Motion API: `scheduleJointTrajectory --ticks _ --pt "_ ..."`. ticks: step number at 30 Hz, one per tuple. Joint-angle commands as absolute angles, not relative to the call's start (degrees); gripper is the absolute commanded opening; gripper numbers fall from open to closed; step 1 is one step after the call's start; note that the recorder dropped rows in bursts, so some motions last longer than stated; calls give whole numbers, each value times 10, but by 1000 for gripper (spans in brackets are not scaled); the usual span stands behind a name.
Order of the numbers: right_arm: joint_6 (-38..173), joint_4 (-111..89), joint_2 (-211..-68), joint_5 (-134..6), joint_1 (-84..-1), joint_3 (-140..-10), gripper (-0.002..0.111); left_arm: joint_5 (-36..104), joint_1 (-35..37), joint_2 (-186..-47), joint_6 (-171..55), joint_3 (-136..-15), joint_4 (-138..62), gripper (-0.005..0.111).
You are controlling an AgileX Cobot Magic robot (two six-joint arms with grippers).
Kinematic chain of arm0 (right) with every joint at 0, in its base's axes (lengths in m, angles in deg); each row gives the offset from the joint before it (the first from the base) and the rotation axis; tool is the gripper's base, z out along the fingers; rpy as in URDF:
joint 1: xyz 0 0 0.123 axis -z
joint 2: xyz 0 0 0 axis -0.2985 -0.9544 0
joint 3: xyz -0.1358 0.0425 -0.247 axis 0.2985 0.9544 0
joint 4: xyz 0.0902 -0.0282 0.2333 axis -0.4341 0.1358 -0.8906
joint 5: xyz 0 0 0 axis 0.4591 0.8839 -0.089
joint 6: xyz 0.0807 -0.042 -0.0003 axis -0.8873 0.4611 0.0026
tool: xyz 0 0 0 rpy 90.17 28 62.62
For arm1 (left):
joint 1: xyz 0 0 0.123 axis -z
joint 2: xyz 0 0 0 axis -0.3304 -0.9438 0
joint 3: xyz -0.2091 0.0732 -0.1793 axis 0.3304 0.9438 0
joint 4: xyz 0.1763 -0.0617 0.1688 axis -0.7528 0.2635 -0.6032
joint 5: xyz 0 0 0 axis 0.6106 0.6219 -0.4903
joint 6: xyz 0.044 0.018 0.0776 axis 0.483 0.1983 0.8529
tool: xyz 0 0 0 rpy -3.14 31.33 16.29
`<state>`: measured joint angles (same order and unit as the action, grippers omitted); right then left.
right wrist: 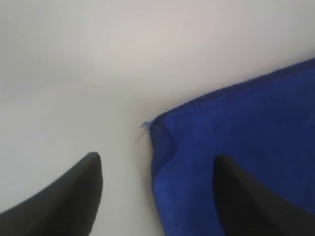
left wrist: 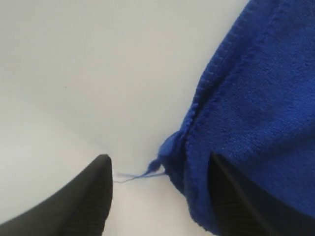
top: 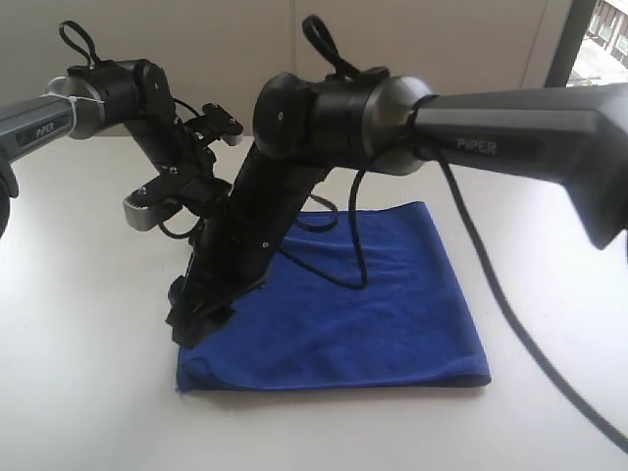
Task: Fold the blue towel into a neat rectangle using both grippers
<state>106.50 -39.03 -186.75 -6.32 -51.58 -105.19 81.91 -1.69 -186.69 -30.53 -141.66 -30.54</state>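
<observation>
Deep-blue microfibre, the blue towel (top: 373, 294) lies doubled over and flat on the white table (top: 88, 392), right of centre. At its left edge, the left gripper (left wrist: 157, 164) straddles the far corner and the right gripper (right wrist: 156, 160) the near one. Both have their jaws spread apart and grip nothing, probably so the layers lie square.

Both arms are glossy black with rounded joint housings and silver-grey collars. The right arm (top: 530, 128) carries a dark grey link lettered "PiPER" in white; the left arm (top: 108, 93) bears the same mark. A black cable (top: 471, 235) hangs loose. The fingers (left wrist: 91, 196) are matte black wedges
</observation>
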Motion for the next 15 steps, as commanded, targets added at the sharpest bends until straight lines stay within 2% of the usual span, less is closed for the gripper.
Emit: scheduleJointTrajectory --ticks 1,6,8,10,15 --pt "1015 -315 -1832 -69 -493 -1052 61 819 -15 -1846 -334 -1429 -333 63" --pt "998 -288 -1809 -71 -452 -1052 61 840 -15 -1812 -385 -1434 -373 63" --pt "998 -273 -1805 -71 -430 -1052 59 883 -15 -1798 -402 -1434 -373 60" --pt "998 -257 -1802 -72 -408 -1052 56 934 -15 -1786 -409 -1434 -372 49" --pt "998 -254 -1802 -78 -340 -1052 45 1043 -15 -1777 -377 -1434 -313 -1"
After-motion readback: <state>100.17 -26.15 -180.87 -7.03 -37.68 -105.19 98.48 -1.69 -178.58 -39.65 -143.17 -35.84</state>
